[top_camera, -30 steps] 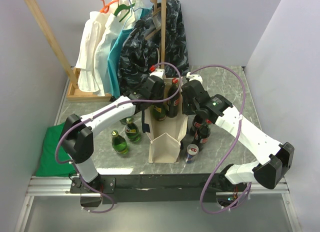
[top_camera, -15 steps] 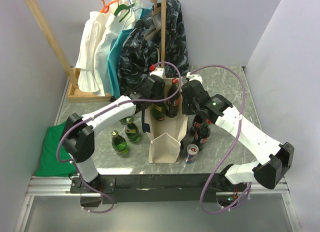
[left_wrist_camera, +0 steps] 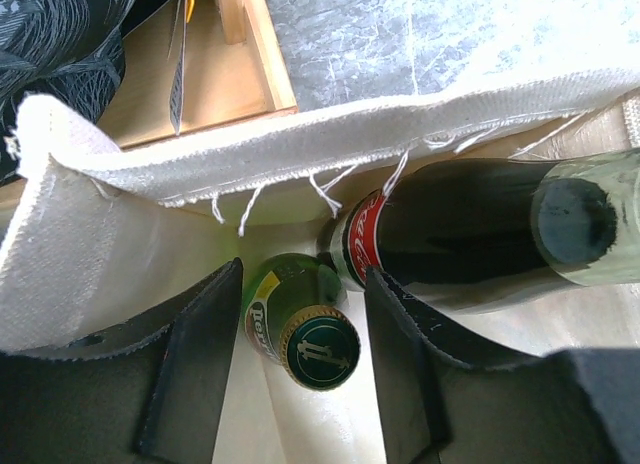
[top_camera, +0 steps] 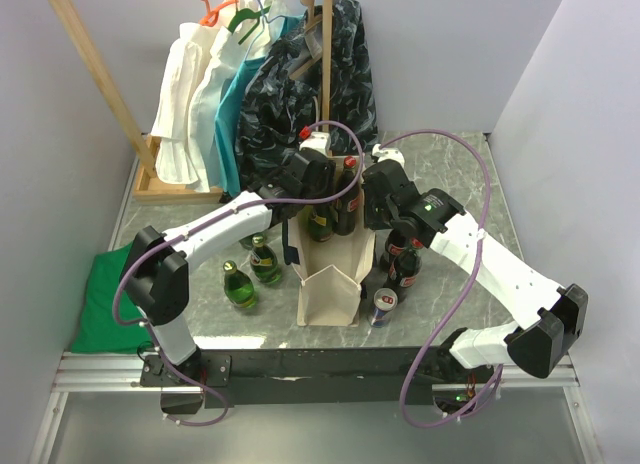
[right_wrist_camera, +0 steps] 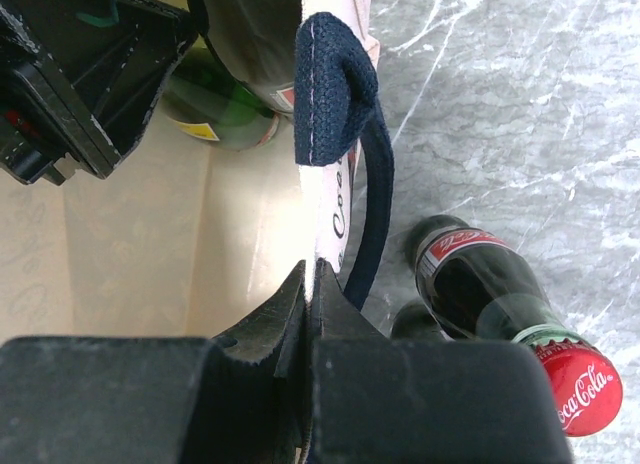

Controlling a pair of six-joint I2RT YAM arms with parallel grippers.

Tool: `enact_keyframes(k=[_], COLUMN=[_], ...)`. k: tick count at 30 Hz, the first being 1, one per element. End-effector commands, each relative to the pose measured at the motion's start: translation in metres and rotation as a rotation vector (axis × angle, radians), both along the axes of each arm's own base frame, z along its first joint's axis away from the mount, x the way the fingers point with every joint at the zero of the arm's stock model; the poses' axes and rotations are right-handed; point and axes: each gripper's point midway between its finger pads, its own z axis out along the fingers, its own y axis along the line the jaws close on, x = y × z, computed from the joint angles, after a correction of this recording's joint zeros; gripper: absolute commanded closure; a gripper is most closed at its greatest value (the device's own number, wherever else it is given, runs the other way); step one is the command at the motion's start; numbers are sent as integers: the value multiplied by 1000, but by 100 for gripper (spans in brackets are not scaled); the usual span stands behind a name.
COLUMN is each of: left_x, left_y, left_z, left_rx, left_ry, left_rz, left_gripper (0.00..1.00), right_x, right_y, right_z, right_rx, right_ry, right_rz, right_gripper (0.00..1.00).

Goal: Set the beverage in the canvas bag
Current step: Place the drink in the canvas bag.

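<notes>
The cream canvas bag [top_camera: 330, 289] with navy handles stands open at the table's middle. My left gripper [top_camera: 318, 196] reaches down into its mouth. In the left wrist view the gripper [left_wrist_camera: 303, 274] is open, its jaws either side of a green bottle [left_wrist_camera: 318, 346] standing in the bag, with gaps on both sides. A dark cola bottle [left_wrist_camera: 470, 229] with a red label stands in the bag beside it. My right gripper [right_wrist_camera: 311, 279] is shut on the bag's right rim [right_wrist_camera: 330, 219], just below the navy handle [right_wrist_camera: 335, 94]; it also shows in the top view [top_camera: 372, 216].
Three green bottles [top_camera: 264, 259] [top_camera: 238, 284] stand left of the bag. Cola bottles [top_camera: 405, 259] [right_wrist_camera: 490, 294] and a can [top_camera: 382, 304] stand right of it. A clothes rack [top_camera: 250, 84] with hanging garments is behind. A green cloth [top_camera: 105, 299] lies at the left edge.
</notes>
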Motion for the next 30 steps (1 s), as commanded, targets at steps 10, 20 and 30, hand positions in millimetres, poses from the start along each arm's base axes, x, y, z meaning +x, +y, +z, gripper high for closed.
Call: enact_keyframes(k=[10, 20, 30], left_x=[8, 6, -1], left_y=[5, 4, -1], left_z=[38, 62, 102], left_rx=[-31, -65, -113], left_ry=[-86, -120, -174], left_rz=[19, 12, -20], left_gripper=[36, 31, 30], right_x=[6, 6, 7], right_y=[8, 9, 10], right_z=[4, 7, 10], right_rx=[13, 32, 36], right_ry=[-18, -24, -26], right_rz=[11, 1, 1], right_gripper=[99, 90, 75])
